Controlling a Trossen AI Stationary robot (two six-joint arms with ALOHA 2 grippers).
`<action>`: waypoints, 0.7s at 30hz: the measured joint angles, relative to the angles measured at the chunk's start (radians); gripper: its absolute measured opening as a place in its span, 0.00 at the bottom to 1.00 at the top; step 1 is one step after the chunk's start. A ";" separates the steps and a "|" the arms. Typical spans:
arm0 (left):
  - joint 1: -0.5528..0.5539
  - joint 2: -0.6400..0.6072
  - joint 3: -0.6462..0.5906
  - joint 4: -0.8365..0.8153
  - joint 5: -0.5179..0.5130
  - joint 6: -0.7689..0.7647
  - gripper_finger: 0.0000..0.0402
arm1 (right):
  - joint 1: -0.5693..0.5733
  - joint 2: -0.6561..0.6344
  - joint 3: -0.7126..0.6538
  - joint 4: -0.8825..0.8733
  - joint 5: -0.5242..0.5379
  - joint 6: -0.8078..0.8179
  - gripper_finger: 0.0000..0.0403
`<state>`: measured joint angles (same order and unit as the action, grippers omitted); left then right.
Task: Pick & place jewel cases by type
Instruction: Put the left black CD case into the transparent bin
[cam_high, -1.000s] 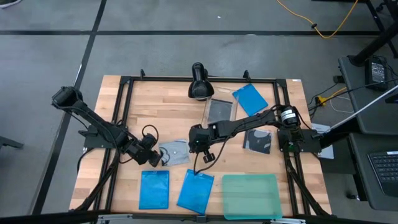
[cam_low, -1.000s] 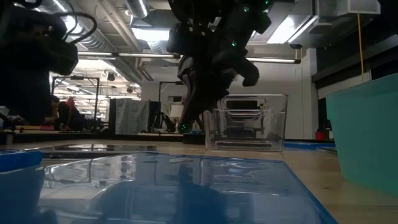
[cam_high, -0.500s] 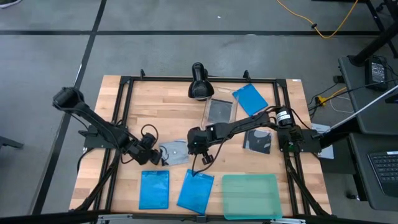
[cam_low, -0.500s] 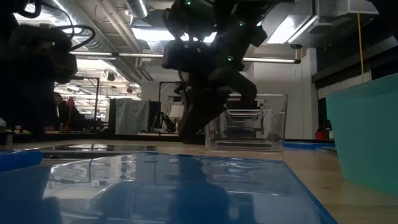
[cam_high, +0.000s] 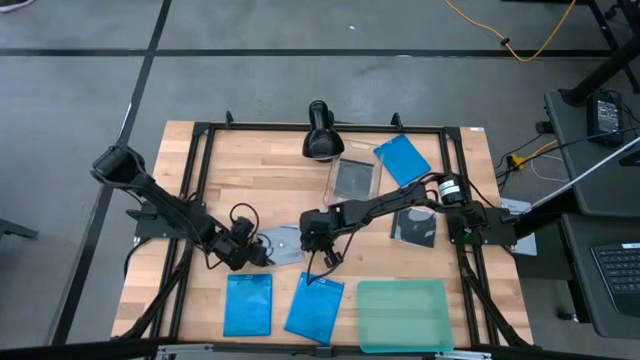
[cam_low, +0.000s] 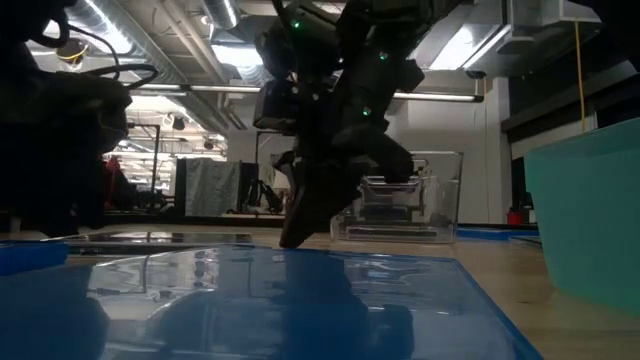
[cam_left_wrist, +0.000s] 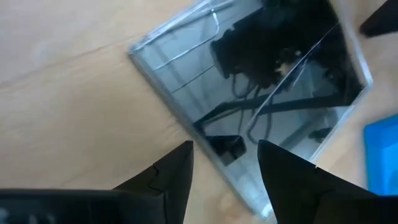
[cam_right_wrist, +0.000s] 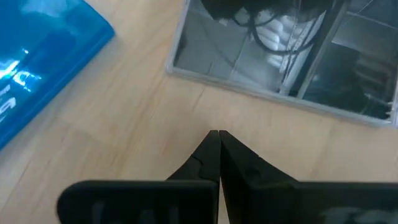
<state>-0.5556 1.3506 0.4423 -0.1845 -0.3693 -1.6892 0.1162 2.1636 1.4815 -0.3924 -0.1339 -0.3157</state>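
A clear-and-black disc case (cam_high: 283, 244) lies flat on the table between my two grippers. My left gripper (cam_left_wrist: 225, 163) is open and slants down over the case's left edge (cam_left_wrist: 211, 158), one finger to each side; touch cannot be told. My right gripper (cam_right_wrist: 217, 134) is shut, its tips low over bare wood a little short of the case's other edge (cam_right_wrist: 273, 93). In the low view it (cam_low: 290, 238) hangs just above the table. Two blue cases (cam_high: 248, 303) (cam_high: 315, 305) lie flat at the near edge, and a third (cam_high: 402, 158) at the far right. Another black disc case (cam_high: 415, 225) lies at the right.
A clear tub (cam_high: 352, 178) stands behind the right arm, with a black lamp head (cam_high: 320, 135) at the far edge. The teal tray (cam_high: 402, 315) fills the near right corner. A black frame (cam_high: 200, 180) borders the table.
Both grippers have sunk toward the table. My left gripper has also crept a little toward the disc case. My right gripper has stayed shut while coming down beside the case's right edge. The case has not moved.
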 joint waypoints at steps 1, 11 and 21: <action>0.001 0.004 0.000 0.016 -0.005 -0.002 0.44 | 0.000 0.003 0.001 0.008 0.000 0.000 0.01; 0.017 0.063 -0.002 0.157 -0.025 -0.008 0.46 | 0.000 0.008 0.000 0.029 -0.002 -0.003 0.01; 0.021 0.087 -0.003 0.213 -0.050 -0.023 0.46 | -0.010 0.006 -0.001 0.015 -0.016 -0.007 0.01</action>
<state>-0.5343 1.4380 0.4397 0.0280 -0.4194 -1.7119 0.1063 2.1696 1.4803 -0.3771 -0.1500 -0.3229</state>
